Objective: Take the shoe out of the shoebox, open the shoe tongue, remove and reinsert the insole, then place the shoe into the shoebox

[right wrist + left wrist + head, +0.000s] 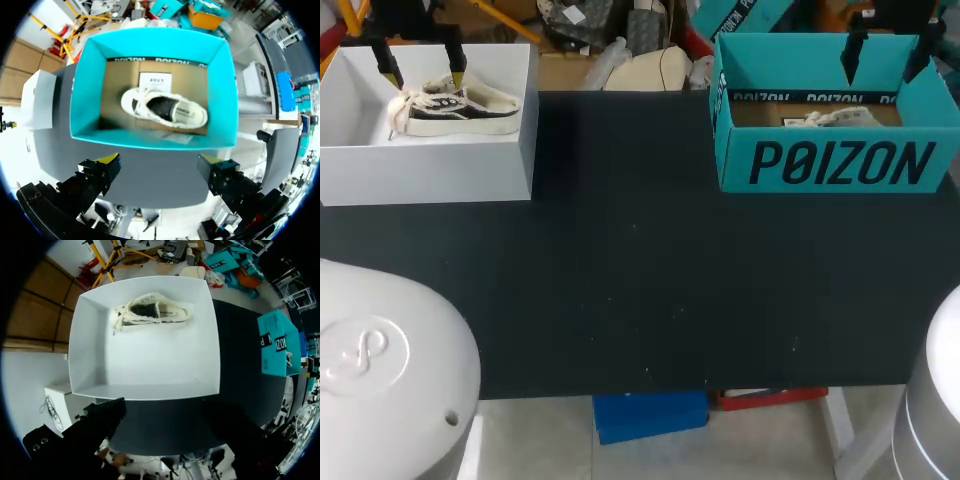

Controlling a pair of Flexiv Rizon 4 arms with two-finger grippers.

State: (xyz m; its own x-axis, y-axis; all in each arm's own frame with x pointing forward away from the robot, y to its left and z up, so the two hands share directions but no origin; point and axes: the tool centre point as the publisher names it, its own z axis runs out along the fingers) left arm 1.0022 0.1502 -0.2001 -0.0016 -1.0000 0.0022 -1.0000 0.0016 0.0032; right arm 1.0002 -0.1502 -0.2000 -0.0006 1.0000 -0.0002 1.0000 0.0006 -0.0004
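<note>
The task stands at its first step: no shoe is out of a box yet, and neither arm holds anything. The left end effector [423, 70] hangs above the white open-topped cardboard shoebox [430, 170] at the far left corner of the dark bench [640, 270]. Its fingers are spread wide, and in the head view the yellow tips sit over the laces and collar of the cream canvas low-top sneaker with a dark side stripe [455, 108]. That sneaker lies on its sole against the box's far wall, heel towards the bench's middle. From the left wrist view, it lies ahead of the fingers and clear of them, with bare box floor between.

The right end effector [160, 160] is likewise wide open and empty. It hovers over the teal cardboard shoebox [150, 37] at the far right, where a second cream lace-up sneaker [162, 107] rests slantwise on the brown floor, ahead of the tips and untouched.

The next move probably calls for one arm to descend straight into its box. It must keep its fingers inside the walls, straddle the sneaker across its narrow middle or collar, close on it and lift it clear of the rim. The left arm seems the better placed. Loose laces could snag.
</note>
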